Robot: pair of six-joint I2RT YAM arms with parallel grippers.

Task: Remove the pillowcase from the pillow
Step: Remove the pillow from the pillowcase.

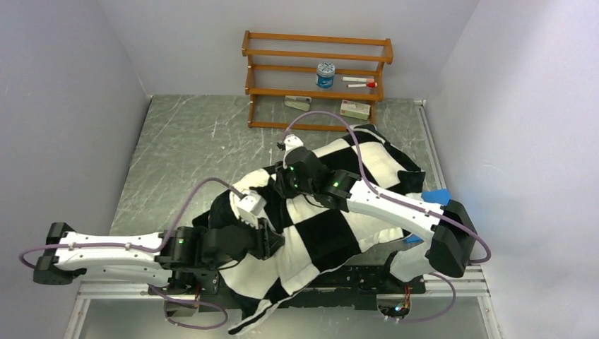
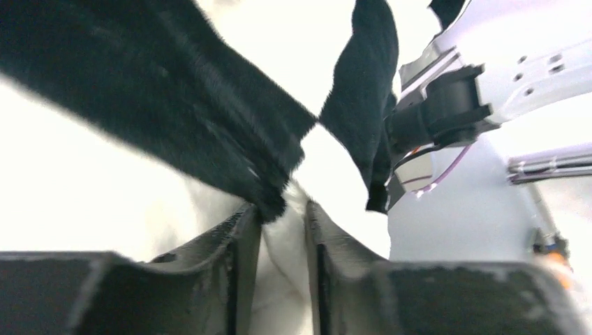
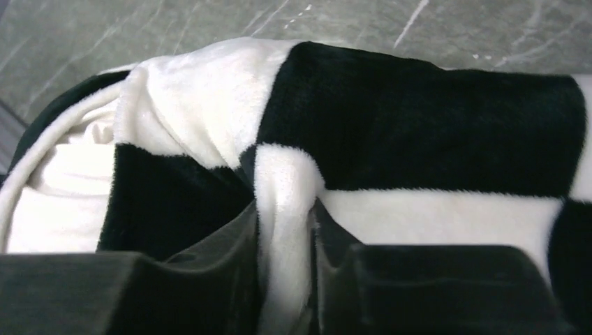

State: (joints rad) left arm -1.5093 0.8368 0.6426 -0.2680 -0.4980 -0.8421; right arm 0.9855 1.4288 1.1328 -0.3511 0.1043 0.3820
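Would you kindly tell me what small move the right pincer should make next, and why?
Probably draw the right pincer back a little toward its arm: it is shut on a fold of the pillowcase beside the opening, where the pillow already shows; the left pincer seems to pinch it too.

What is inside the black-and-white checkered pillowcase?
Plain white wrinkled fabric, likely the pillow, peeks from the pillowcase opening in the right wrist view. The rest is covered by the checkered cloth.

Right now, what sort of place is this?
Probably a robot lab cell: white walls box in a grey marbled table, a left arm and right arm are bolted to its edge, a wooden shelf holds props.
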